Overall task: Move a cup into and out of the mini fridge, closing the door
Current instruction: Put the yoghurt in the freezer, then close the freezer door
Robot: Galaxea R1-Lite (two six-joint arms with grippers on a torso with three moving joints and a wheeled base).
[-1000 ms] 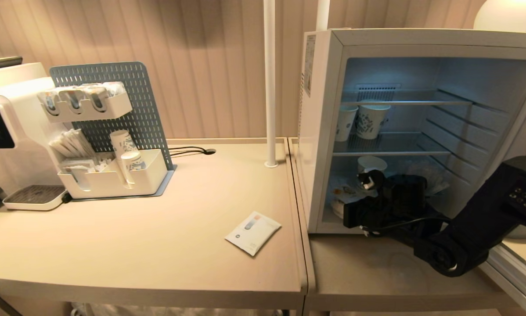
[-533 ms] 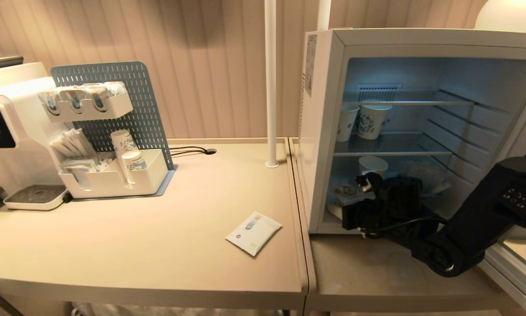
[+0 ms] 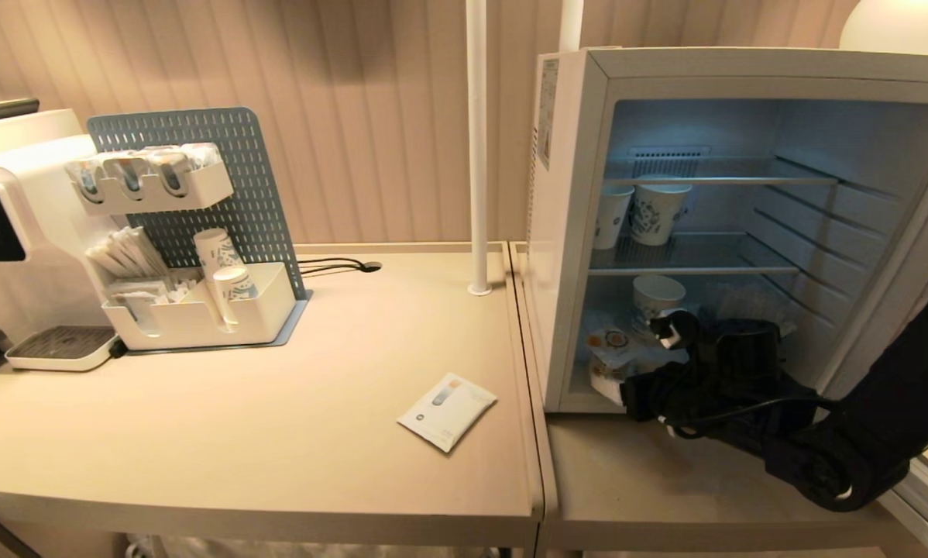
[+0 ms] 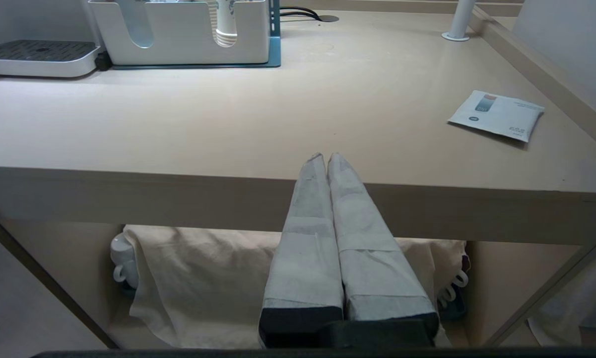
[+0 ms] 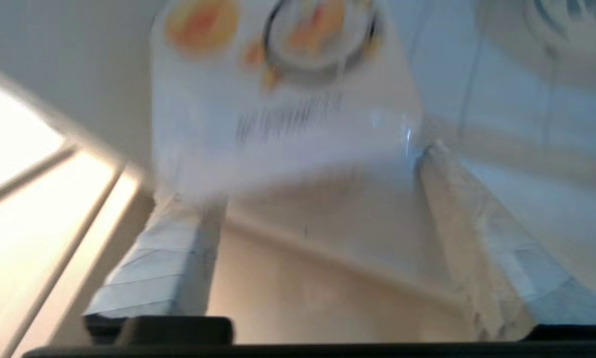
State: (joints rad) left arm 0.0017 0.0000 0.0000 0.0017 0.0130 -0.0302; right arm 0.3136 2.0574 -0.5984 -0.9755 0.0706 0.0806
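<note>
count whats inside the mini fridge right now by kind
blue-patterned paper cups: 3, two on the middle wire shelf and one on the floor below
cup, the small white tub with orange marks on its lid: 1, front left of the floor, in front of the open right gripper
see-through plastic bundle: 1, right side of the floor, partly hidden behind the right gripper
total: 5

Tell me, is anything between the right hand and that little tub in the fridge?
Nothing visible. The right hand stands open right in front of the tub, which sits on the fridge floor, left of a paper cup.
</note>
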